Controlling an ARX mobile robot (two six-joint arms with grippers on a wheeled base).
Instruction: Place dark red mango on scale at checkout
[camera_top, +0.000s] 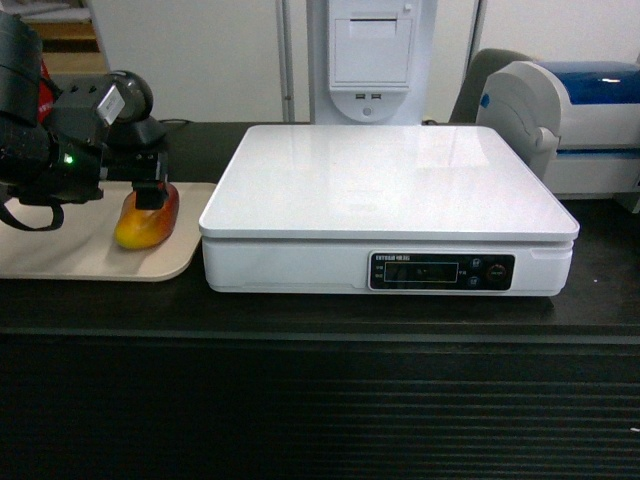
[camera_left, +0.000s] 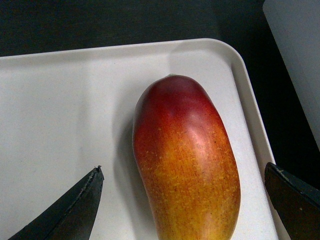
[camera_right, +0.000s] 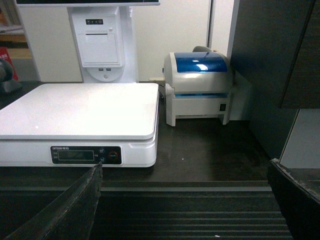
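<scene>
The dark red mango (camera_top: 147, 222) lies on a beige tray (camera_top: 60, 255) at the left of the checkout (camera_top: 320, 400). Its yellow end points toward me. My left gripper (camera_top: 150, 195) hangs over it, open. In the left wrist view the mango (camera_left: 185, 160) sits between the two black fingers (camera_left: 75, 210), with a gap on each side. The white scale (camera_top: 390, 180) stands just right of the tray with nothing on its platform. My right gripper (camera_right: 185, 167) is open and holds nothing. It faces the counter's ribbed front, right of the scale (camera_right: 80, 110), and does not show in the head view.
A white-and-blue printer (camera_top: 580, 120) stands behind the scale's right corner, seen too in the right wrist view (camera_right: 200, 85). A white kiosk post (camera_top: 370, 60) rises behind the scale. The tray's raised rim (camera_left: 250, 100) runs between mango and scale. A dark cabinet wall (camera_right: 270, 75) stands at the right.
</scene>
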